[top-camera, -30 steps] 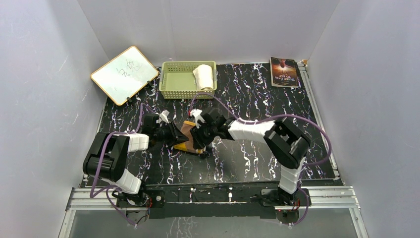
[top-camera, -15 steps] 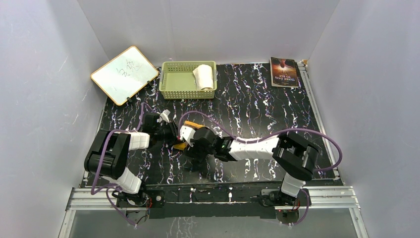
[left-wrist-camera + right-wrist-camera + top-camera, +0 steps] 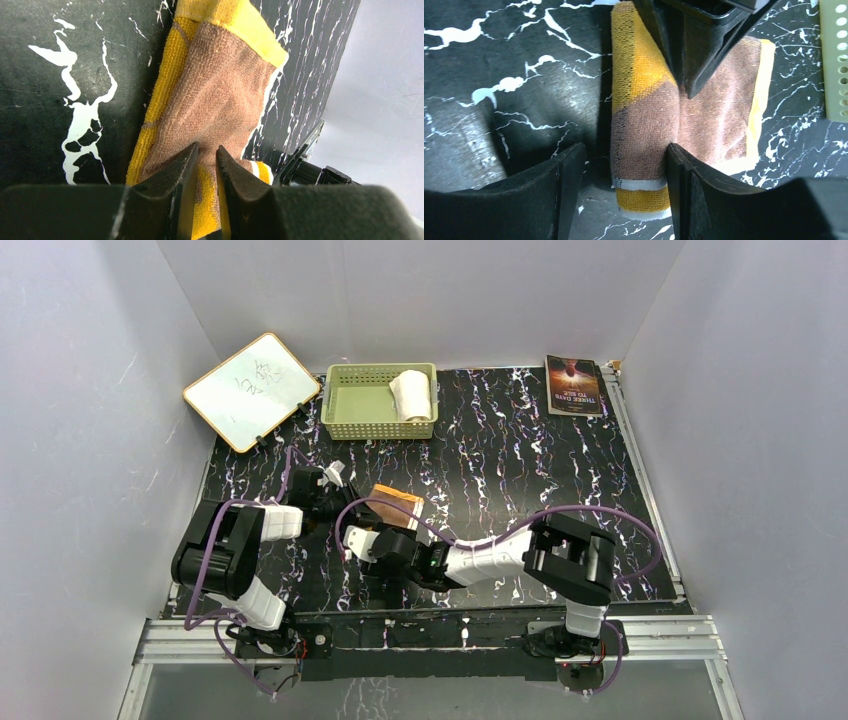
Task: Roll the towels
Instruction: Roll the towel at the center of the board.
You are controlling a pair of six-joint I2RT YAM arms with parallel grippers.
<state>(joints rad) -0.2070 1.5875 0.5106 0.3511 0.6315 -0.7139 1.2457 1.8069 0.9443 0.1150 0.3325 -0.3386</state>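
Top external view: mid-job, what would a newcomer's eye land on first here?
The brown-and-yellow towel lies partly rolled near the middle of the black marbled table. The left tool pinches its brown face, while the right tool stands open astride the rolled edge. At the far edge, a white towel sits already rolled in the green basket.
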